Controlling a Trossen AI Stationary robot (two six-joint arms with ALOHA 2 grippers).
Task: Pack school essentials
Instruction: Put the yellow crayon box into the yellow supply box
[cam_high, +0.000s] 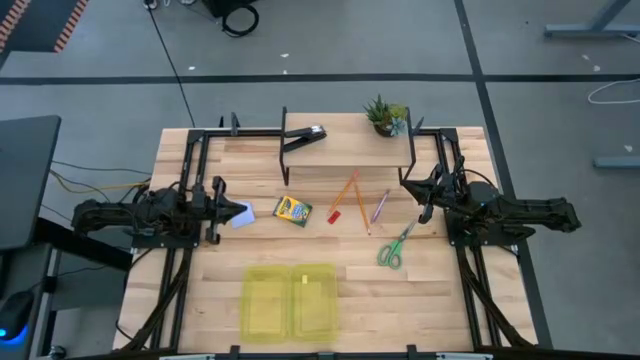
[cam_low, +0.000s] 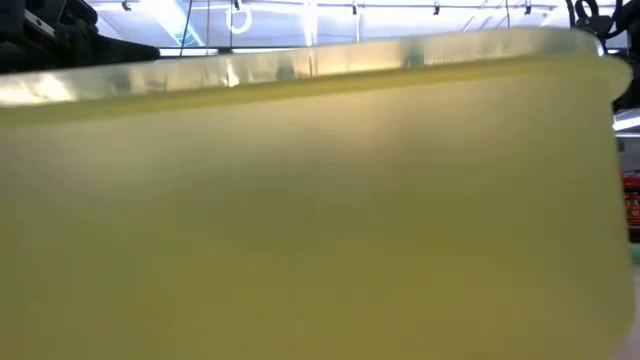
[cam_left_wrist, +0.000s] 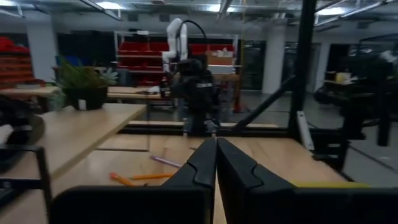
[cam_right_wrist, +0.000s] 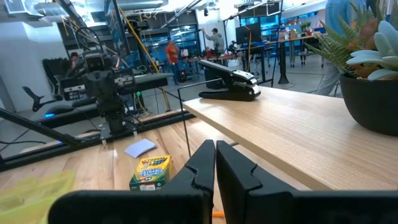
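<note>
The school essentials lie loose on the wooden table: a yellow-green crayon box (cam_high: 293, 210), a pale bluish-white block (cam_high: 241, 215), two orange pencils (cam_high: 345, 194), a pink-purple pencil (cam_high: 380, 206), a short red piece (cam_high: 334, 215) and green-handled scissors (cam_high: 394, 247). My left gripper (cam_high: 224, 210) is shut at the table's left side, held level above the board just left of the pale block, holding nothing. My right gripper (cam_high: 424, 203) is shut at the right side, beyond the pencils, also holding nothing. Both wrist views show the fingers (cam_left_wrist: 216, 149) (cam_right_wrist: 214, 155) pressed together.
A translucent yellow container (cam_high: 290, 300) lies open near the front edge and fills the low view (cam_low: 320, 220). On a raised wooden shelf (cam_high: 340, 150) at the back stand a potted plant (cam_high: 385, 116) and a black clip-like tool (cam_high: 305, 137). Black frame rails run along both sides.
</note>
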